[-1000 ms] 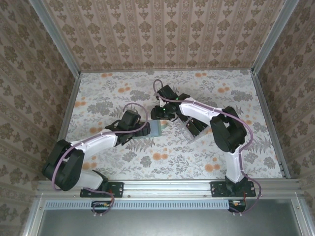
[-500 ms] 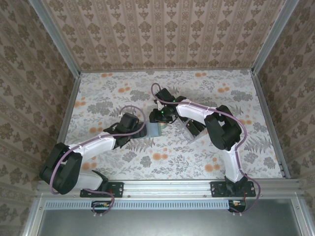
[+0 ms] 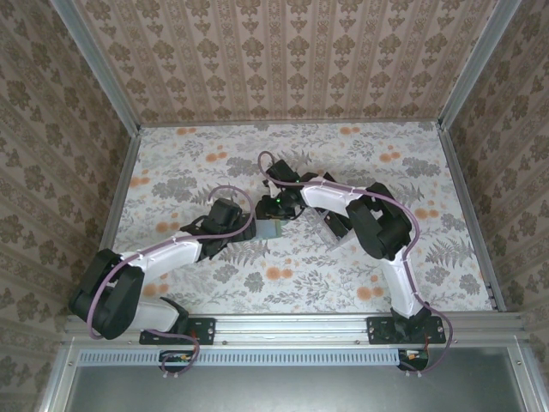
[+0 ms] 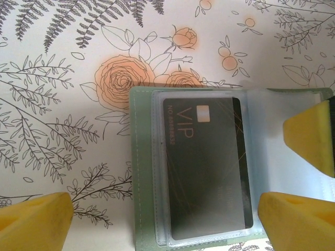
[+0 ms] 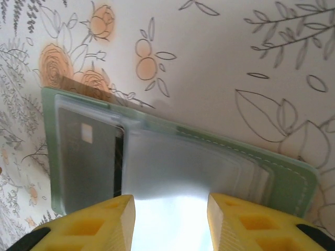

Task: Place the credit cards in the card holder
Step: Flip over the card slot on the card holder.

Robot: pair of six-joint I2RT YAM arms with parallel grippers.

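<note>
The card holder (image 4: 140, 172) lies open on the flowered table, sage green outside with clear sleeves inside. One dark credit card (image 4: 204, 167) marked VIP sits in its left sleeve. My left gripper (image 4: 165, 209) is open wide just above the holder, one finger on each side of the card. My right gripper (image 5: 171, 209) is open over the holder's (image 5: 293, 183) right half, its jaws partly apart on the glaring clear sleeve pages. The card (image 5: 86, 162) lies left of its fingers. In the top view both grippers, left (image 3: 247, 227) and right (image 3: 276, 209), meet at the holder (image 3: 273, 229).
A clear plastic rack with dark cards in it stands partly under the right arm, just right of the holder. One yellow finger of the right gripper (image 4: 311, 141) juts into the left wrist view at its right edge. Patterned walls ring the table.
My right gripper has moved left and toward the near edge, down onto the holder, and closed slightly. The left arm has shifted only a little.
</note>
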